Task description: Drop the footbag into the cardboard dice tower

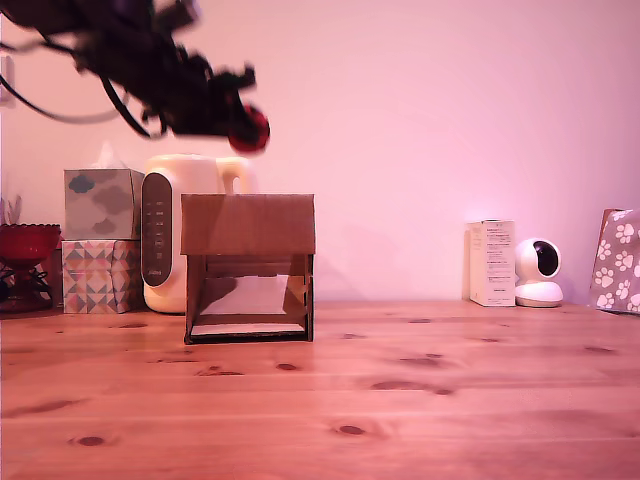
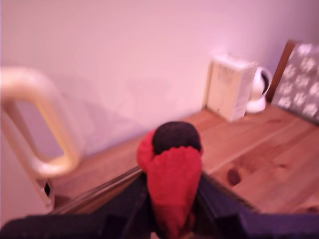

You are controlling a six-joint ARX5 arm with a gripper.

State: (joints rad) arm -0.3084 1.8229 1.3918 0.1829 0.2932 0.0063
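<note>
Red-black footbag (image 2: 171, 172) pinched in hand (image 2: 172, 209), kettle handle (image 2: 35, 124) in both views

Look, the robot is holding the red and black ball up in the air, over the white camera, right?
Not quite. The ball is up in the air, squeezed between the jaws, but it hangs above the cardboard tower, not the white camera, which sits far off at the exterior view's right. The exterior view shows this.

Cream kettle (image 1: 185, 230), stacked tissue boxes (image 1: 102, 240), red bowl (image 1: 27, 242), white box (image 1: 492, 262), small camera (image 1: 539, 272) on wooden table (image 1: 400, 400).
</note>
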